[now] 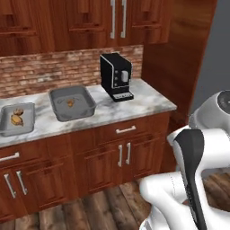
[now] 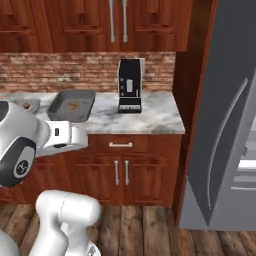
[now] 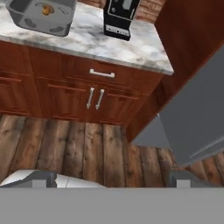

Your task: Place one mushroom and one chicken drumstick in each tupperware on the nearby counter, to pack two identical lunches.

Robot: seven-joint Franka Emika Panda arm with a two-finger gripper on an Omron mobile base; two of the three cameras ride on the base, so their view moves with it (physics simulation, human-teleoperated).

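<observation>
On the marble counter stand two grey tupperware trays. The small shallow one at the far left holds two brown food pieces. The wider, deeper one holds one small orange-brown piece; I cannot tell which food it is. In the hand view my gripper is open, its fingertips far apart with nothing between them. It hangs over the wooden floor in front of the cabinets, well short of the wider tray.
A black coffee machine stands on the counter right of the wider tray. A tall wood panel and a grey fridge close off the right side. Cabinets with silver handles sit below the counter, and plank floor lies in front.
</observation>
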